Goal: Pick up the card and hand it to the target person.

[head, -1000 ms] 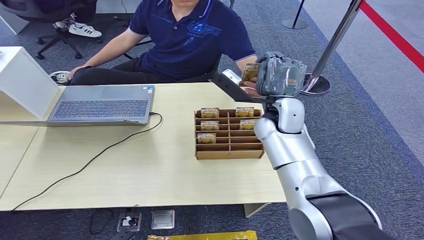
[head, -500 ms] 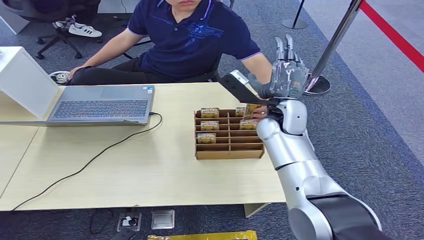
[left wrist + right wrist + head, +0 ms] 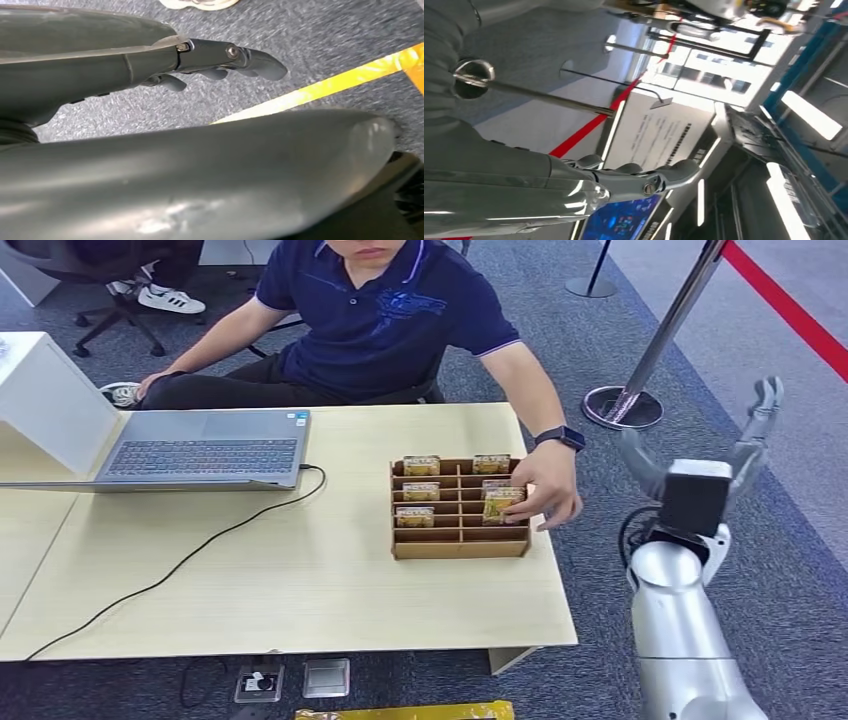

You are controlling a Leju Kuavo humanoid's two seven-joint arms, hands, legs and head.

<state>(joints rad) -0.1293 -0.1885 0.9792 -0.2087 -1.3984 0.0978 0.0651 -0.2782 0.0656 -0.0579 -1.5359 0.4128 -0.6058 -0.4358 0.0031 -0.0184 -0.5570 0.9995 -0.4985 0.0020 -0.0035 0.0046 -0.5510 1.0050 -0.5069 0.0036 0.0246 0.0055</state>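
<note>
Carpeted floor is surrounding the pale table (image 3: 300, 580), where you are seeing the person's hand (image 3: 548, 490) setting the card (image 3: 497, 504) into the wooden organizer (image 3: 460, 540). Your right hand (image 3: 715, 465), which was gripping that card a second ago, is now hanging off the table edge, fingers spread, carrying nothing. Your left hand (image 3: 215, 60) is dangling loosely, fingers apart. Handover is looking complete.

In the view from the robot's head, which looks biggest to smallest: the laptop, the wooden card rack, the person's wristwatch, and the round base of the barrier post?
1. Laptop, clearly the widest.
2. Wooden card rack.
3. Round base of the barrier post; it sits farther from the camera, so its true size may be larger than it looks.
4. Wristwatch, by far the smallest.
</note>
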